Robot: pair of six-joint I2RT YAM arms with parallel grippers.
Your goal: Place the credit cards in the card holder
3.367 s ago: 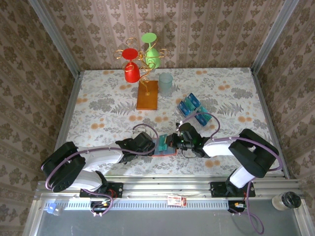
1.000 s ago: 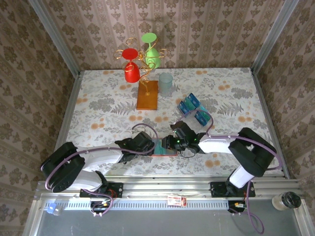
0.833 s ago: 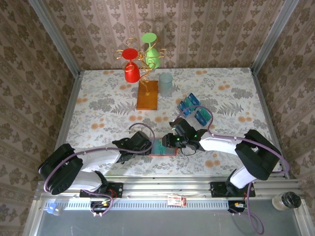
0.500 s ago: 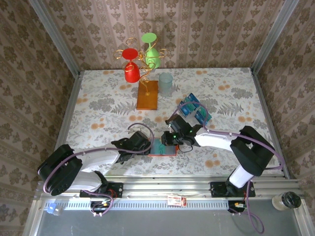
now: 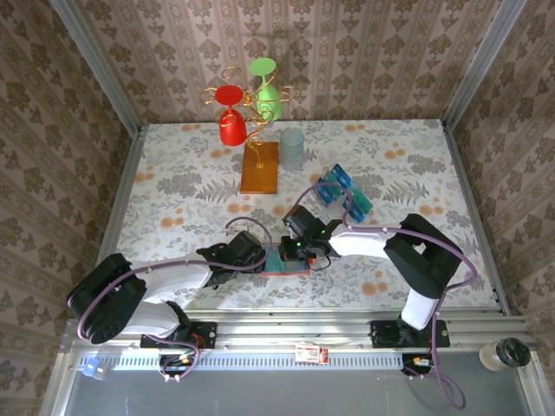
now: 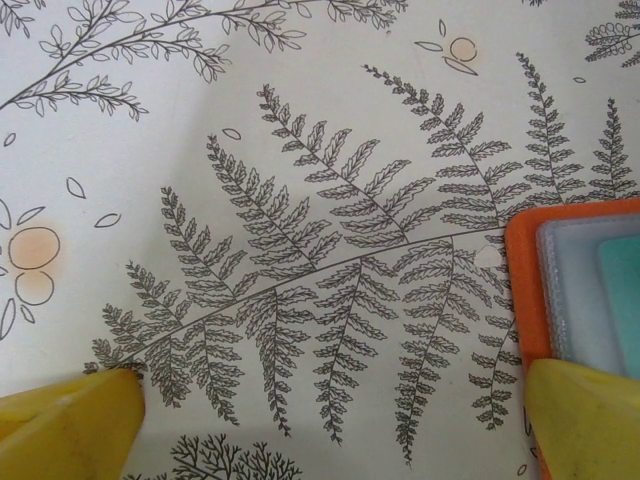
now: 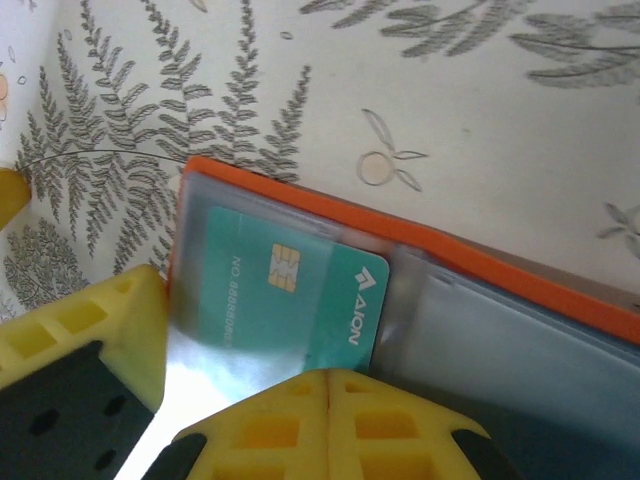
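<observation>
One teal card [image 7: 265,300] lies in the left clear sleeve of the open holder [image 7: 300,200], directly ahead of the right gripper [image 7: 330,380]; its chip and print show through the plastic, and its right end sits at the sleeve's mouth, so it looks in or very nearly in (I cannot tell whether it is fully seated). The right gripper is closed with its two fingertips pressed together and nothing between them; its tip is at the right edge of that sleeve, which looks to me like a nudge to push the card home rather than a grasp. The holder's right-hand sleeve, to the right of this gripper, looks empty as far as the wrist view shows.

The left gripper [image 6: 320,415] is spread wide and carries nothing; its right finger sits at the holder's orange corner, apparently pinning it to the counter [image 5: 173,191], and its left finger is over bare counter.

The remaining cards [image 5: 342,192] lie in a loose blue and teal pile beyond the right gripper and to its right, well apart from the holder; the count is too small to read. So the task is early, by my reading: one card placed, the pile not yet moved.
</observation>
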